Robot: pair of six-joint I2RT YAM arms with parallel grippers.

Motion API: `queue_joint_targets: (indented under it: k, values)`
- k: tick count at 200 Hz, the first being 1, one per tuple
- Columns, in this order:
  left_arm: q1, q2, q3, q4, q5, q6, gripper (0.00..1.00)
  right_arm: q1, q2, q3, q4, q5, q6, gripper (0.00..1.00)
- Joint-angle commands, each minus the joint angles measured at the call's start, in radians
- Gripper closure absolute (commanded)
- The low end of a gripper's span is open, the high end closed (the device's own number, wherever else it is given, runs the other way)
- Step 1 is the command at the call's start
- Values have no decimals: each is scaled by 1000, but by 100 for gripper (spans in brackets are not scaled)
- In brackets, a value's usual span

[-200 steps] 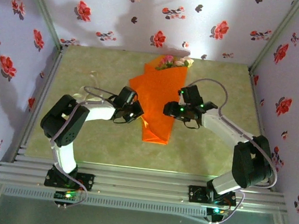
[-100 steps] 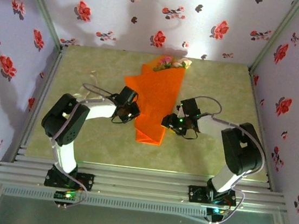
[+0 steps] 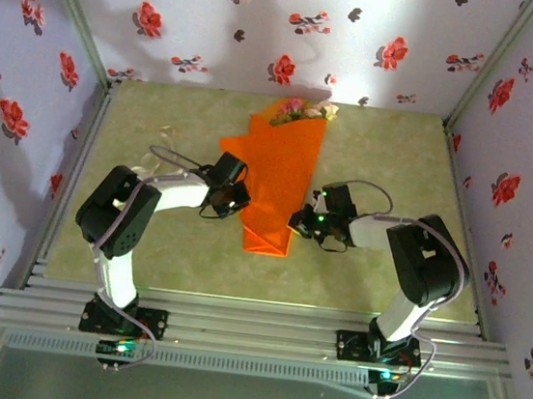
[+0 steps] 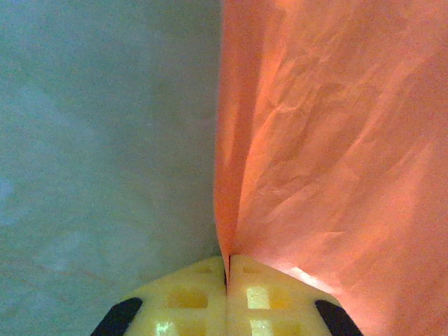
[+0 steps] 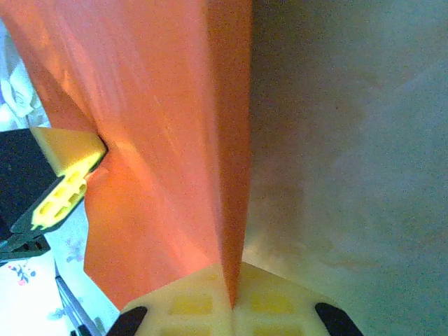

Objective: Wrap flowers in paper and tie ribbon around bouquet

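Lying faintly crumpled on the matte olive desk (image 3: pixel 404 148), the thin orange paper (image 3: pixel 279 177) formed a long flat wedge, broader through its middle and narrowing to a blunt near end. Small pink and cream flowers (image 3: pixel 304 110) poked out of its far end, close to the flower-printed back wall (image 3: pixel 268 25). The left fingers (image 4: pixel 185 297), pale yellow pads with a waffle-like grid, were pressed together on the paper's left edge, a thin creased fold rising from between them. The right fingers (image 5: pixel 273 301), of the same yellow gridded make, pinched the opposite edge, where a sharp fold stood up off the desk. Both grips sat across from each other along the wedge's near half.
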Motion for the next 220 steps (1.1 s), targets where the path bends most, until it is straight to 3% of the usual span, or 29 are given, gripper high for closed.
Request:
queue_joint_targets:
  k: [1, 22, 42, 65, 89, 116, 136, 146, 158, 175, 182, 192, 220]
  values:
    - [8, 55, -9, -119, -86, 42, 100, -21, -8, -18, 160, -5, 34, 92]
    - [7, 55, -3, -125, -84, 58, 100, -31, 27, 10, 203, -26, 38, 61]
    - [9, 62, 11, -141, -82, 76, 100, -40, 84, 64, 193, -25, 22, 56]
    - [13, 71, 23, -156, -82, 93, 100, -60, 151, 116, 207, -32, 22, 68]
    - [20, 74, 32, -174, -84, 108, 100, -87, 176, 134, 243, -37, 33, 100]
    - [26, 74, 36, -189, -85, 124, 100, -104, 157, 140, 240, -25, 13, 100]
    - [28, 73, 41, -199, -84, 142, 100, -118, 183, 178, 220, -25, -1, 59]
    - [28, 73, 46, -204, -84, 149, 100, -124, 212, 209, 217, -30, -1, 52]
    - [29, 75, 50, -206, -81, 156, 100, -128, 251, 254, 204, -33, 2, 51]
    - [29, 80, 56, -209, -75, 161, 100, -134, 304, 312, 186, -35, 14, 60]
    - [29, 81, 58, -210, -75, 161, 100, -133, 319, 330, 184, -35, 19, 73]
    - [30, 83, 60, -212, -74, 163, 100, -137, 324, 343, 178, -25, 22, 100]
    - [32, 83, 62, -216, -71, 171, 100, -148, 290, 336, 168, 25, 13, 100]
